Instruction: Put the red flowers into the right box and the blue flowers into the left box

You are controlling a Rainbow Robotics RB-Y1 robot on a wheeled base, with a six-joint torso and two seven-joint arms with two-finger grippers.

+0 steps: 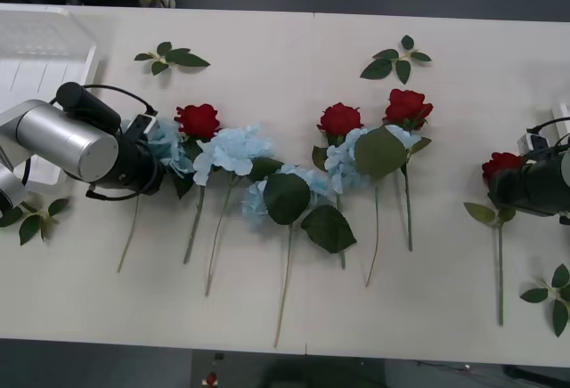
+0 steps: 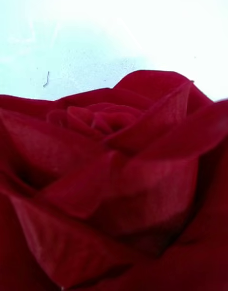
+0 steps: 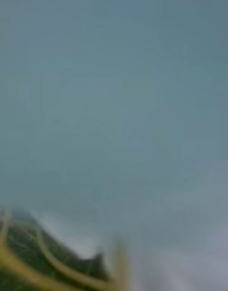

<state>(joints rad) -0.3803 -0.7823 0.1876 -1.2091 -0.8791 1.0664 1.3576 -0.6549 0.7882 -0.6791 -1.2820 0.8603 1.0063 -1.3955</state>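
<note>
Four red flowers (image 1: 198, 120) lie across the white table (image 1: 267, 317), three of them tangled in a row with the blue flowers (image 1: 233, 151), the fourth apart at the right, where the right gripper (image 1: 525, 185) sits directly over its head; the right wrist view shows that rose's petals pressed up close, though whether the fingers are clamped on it cannot be told. At the left end of the row the left gripper (image 1: 147, 152) is buried against the outermost blue cluster, its grip equally impossible to judge. Beyond it stands the left box (image 1: 40, 50) at the table's far left corner, while a sliver of the right box (image 1: 565, 112) shows at the right edge. Overlapping stems and leaves pose the main risk: lifting the blue cluster could drag the neighbouring rose along, and a grasp on soft petals rather than stem may slip.
</note>
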